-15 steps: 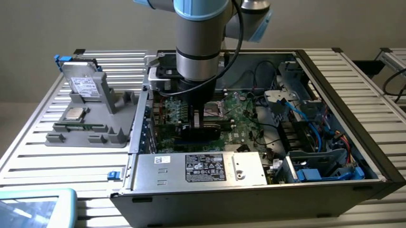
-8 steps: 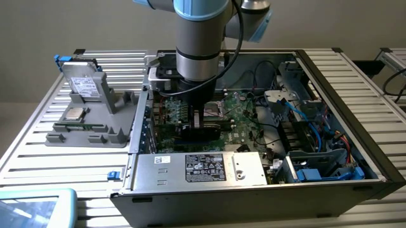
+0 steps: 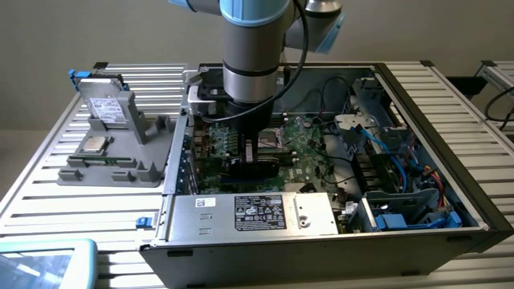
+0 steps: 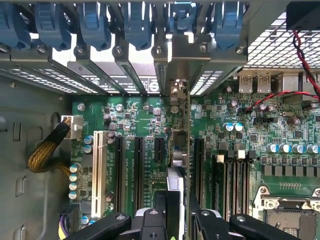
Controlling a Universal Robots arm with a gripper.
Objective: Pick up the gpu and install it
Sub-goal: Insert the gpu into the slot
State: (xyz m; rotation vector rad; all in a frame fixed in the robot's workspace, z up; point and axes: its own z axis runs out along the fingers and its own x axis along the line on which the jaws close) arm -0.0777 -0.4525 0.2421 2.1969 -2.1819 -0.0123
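Green circuit board ran edge-on straight out from between the fingers: the gpu (image 4: pixel 179 150), a thin flat expansion card with a silver metal end bracket, stood on edge over the green motherboard (image 4: pixel 225 135), and the black two-finger gripper (image 4: pixel 175 220) was clenched on its upper edge. From the exterior view, the gripper (image 3: pixel 255 152) sat low inside the open black computer case (image 3: pixel 449 198), with the grey arm (image 3: pixel 250 54) coming straight down above it. So the pick-up looked done and the install was the step in hand. The card's bracket lay up by the grey slotted rear panel with its row of blue latches (image 4: pixel 135 25), among the long black expansion slots (image 4: pixel 139 170). Whether its edge had seated in a slot could not be made out. Seating it, by the look of things, called for a square, vertical push with the bracket lined up in its rear opening
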